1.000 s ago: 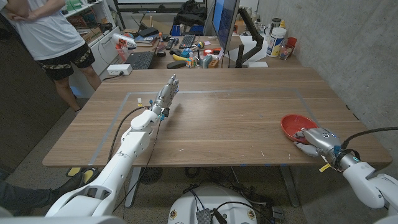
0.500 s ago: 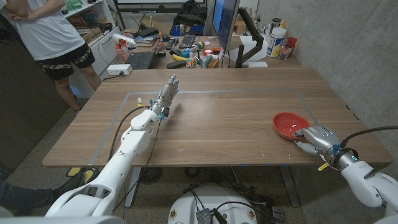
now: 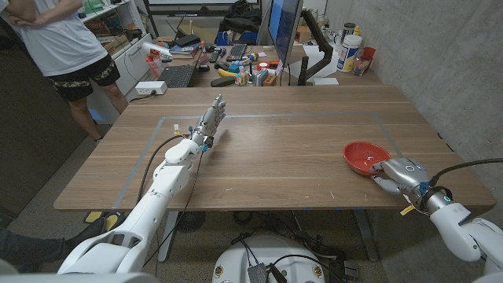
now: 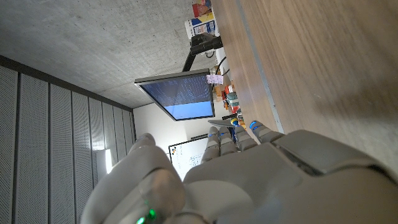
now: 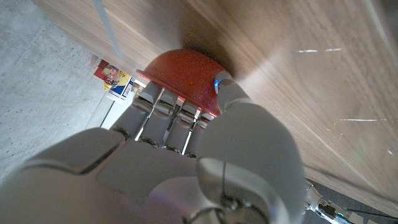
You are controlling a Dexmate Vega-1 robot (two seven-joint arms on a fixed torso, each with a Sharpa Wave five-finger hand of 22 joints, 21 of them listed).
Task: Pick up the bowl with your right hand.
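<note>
A red bowl (image 3: 365,156) sits on the wooden table (image 3: 275,149) near its right edge. My right hand (image 3: 397,172) is at the bowl's near right side. In the right wrist view its fingers (image 5: 163,107) reach over the red bowl's (image 5: 180,73) rim while the thumb (image 5: 225,93) presses on the outer wall, so the rim is pinched. The bowl's underside still looks close to the table. My left hand (image 3: 211,116) stretches out over the far left part of the table, fingers straight, holding nothing.
A person (image 3: 63,47) stands beyond the table's far left corner. A cluttered desk with a monitor (image 3: 283,31), keyboard and bottles stands behind the far edge. A concrete wall runs along the right. Tape lines mark a rectangle on the tabletop.
The bowl has shifted a little to the left and away from the near edge, with my right hand following it. Over the last half second it barely moves. The left arm stays still.
</note>
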